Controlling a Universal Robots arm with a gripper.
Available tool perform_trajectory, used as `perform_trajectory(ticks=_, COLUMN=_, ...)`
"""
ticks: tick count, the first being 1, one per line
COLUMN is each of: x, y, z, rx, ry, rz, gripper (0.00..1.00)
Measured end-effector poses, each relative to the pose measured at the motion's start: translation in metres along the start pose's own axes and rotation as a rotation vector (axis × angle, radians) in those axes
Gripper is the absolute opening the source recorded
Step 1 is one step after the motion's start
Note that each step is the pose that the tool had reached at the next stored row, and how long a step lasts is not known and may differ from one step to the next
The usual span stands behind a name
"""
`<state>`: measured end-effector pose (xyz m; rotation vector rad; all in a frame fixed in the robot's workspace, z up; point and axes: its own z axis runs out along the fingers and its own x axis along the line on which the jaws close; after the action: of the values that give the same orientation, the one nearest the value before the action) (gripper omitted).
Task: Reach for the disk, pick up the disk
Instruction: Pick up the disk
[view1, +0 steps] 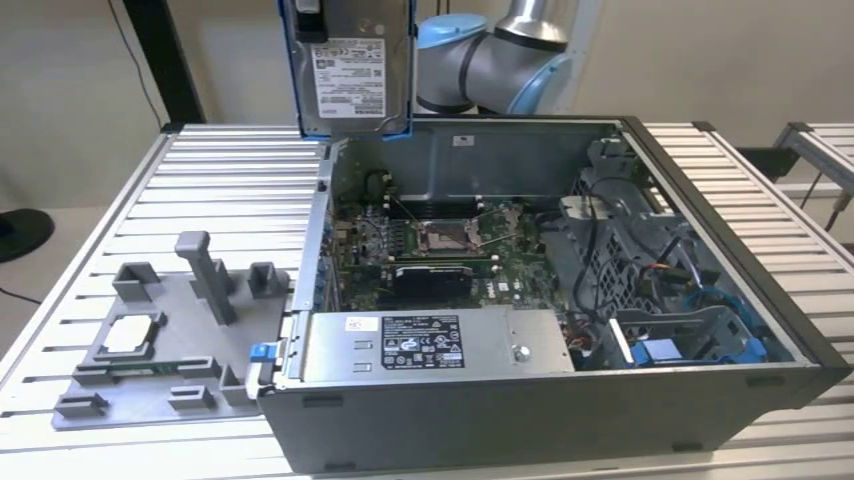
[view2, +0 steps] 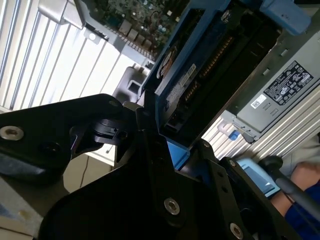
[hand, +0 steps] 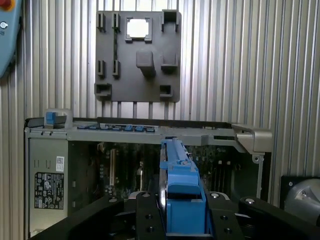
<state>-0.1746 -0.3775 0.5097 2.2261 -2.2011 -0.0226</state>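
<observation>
While the exterior view showed the one flat metal disk (view1: 350, 80) hanging label-out above the one open computer case (view1: 534, 420), the first wrist view showed its blue plastic edge clamped in the black hand (hand: 182, 220), beyond which one grey moulded tray (hand: 137, 75) lay on the ribbed surface (hand: 250, 60).

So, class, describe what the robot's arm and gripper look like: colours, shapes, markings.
The arm has rounded silver-grey metal segments with light blue joint caps. The gripper is matte black, built of flat angular plates dotted with small round silver screw heads.
</observation>
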Motion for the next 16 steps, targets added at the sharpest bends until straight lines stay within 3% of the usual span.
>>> perform_trajectory(ticks=16, x=0.0004, y=-0.0318, z=-0.0006, rx=0.0000, ry=0.0001, rz=0.000, gripper=0.00)
